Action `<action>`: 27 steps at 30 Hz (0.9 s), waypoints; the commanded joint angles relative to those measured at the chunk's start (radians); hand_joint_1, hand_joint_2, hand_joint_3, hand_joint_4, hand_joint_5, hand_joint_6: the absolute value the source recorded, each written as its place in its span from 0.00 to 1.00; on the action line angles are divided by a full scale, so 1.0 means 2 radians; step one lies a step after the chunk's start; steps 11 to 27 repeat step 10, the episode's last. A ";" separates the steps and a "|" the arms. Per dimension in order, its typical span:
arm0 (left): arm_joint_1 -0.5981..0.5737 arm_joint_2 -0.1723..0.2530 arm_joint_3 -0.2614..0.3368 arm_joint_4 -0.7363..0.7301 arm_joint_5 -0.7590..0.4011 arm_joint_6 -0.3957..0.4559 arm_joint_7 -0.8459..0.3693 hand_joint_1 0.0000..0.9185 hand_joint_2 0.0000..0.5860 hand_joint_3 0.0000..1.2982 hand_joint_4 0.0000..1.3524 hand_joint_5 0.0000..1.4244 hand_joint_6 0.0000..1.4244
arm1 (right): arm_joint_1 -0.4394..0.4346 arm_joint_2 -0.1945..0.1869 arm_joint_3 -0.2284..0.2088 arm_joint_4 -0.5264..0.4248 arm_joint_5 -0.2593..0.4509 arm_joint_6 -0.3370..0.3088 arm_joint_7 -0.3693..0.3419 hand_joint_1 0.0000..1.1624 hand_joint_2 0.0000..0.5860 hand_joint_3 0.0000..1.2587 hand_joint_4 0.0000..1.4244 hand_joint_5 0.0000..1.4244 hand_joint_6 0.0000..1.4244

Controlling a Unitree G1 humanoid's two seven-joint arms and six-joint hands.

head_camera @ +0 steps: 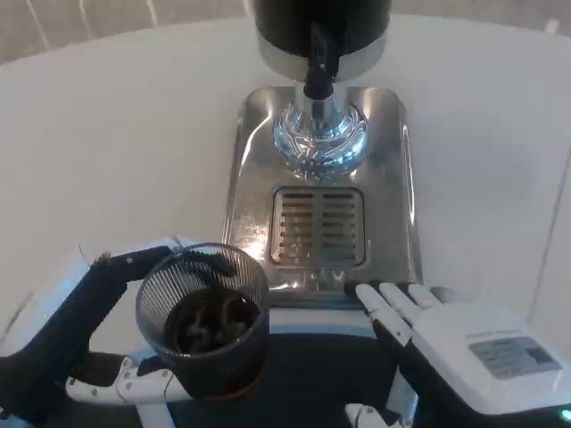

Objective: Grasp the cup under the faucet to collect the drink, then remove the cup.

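A dark ribbed cup (207, 319) with dark drink in its bottom is held by my left hand (116, 294) at the near left, beside the dispenser's front left corner. Black fingers wrap around its rim and side, and white fingers show under it. The black faucet (318, 64) hangs from the dispenser's dark tank at the top centre, above the chrome base and slotted drip grate (318, 226), which has nothing on it. My right hand (446, 334) lies at the near right, fingers stretched toward the tray's front edge, holding nothing.
The steel drip tray (397, 178) stands in the middle of the white round table (107, 134). A dark surface lies along the near edge between my hands. The table's curved edge runs along the far side.
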 commanded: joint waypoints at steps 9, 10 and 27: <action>-0.011 0.003 0.000 0.005 -0.017 -0.018 0.000 0.54 0.13 0.79 0.90 0.93 0.45 | -0.003 0.002 -0.002 0.008 0.000 -0.005 0.006 0.21 0.80 0.00 0.00 0.00 0.00; -0.011 0.003 0.000 0.005 -0.017 -0.018 0.000 0.54 0.13 0.79 0.90 0.93 0.45 | -0.003 0.002 -0.002 0.009 0.000 -0.005 0.005 0.21 0.80 0.00 0.00 0.00 0.00; -0.011 0.003 0.000 0.005 -0.017 -0.018 0.000 0.54 0.13 0.79 0.90 0.93 0.45 | -0.003 0.002 -0.002 0.009 0.000 -0.005 0.005 0.21 0.80 0.00 0.00 0.00 0.00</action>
